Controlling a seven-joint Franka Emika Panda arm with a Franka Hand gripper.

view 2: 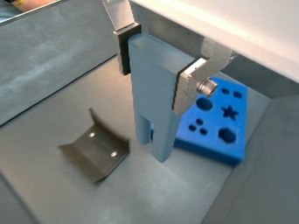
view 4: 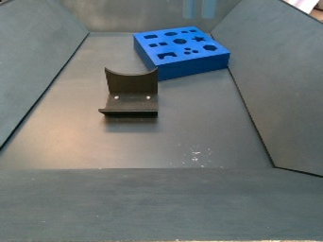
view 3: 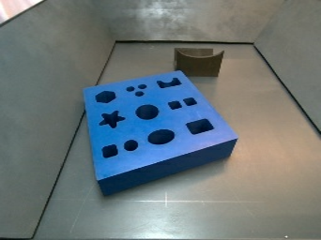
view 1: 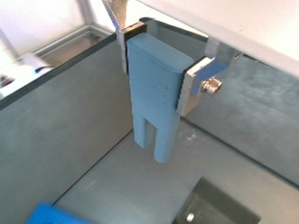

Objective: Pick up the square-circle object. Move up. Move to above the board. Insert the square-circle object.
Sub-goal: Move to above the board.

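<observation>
Both wrist views show the gripper (view 2: 158, 54) raised above the floor, its flat silver fingers (view 1: 197, 80) pressed against opposite sides of the square-circle object (view 1: 156, 96), so the jaws are closed on that piece near its upper end. The piece is a light grey-blue slab hanging upright, two prongs pointing downward, prong tips clear of the floor in both wrist views. A bolt head shows on one finger plate (view 2: 194, 80). In a wrist view the board (view 2: 218, 125) lies on the floor beyond the hanging piece, off to one side and not directly beneath it; star, hexagon and round holes are visible on its top face. In the same view a dark brown U-shaped block (view 2: 96, 149) sits on the floor on the opposite side of the prongs. Both side views show the board (view 3: 157, 125) flat on the floor, the U-shaped block (view 4: 127, 92) well apart from it; the gripper appears in neither, and only the slab's prong tips show at the top edge of one.
</observation>
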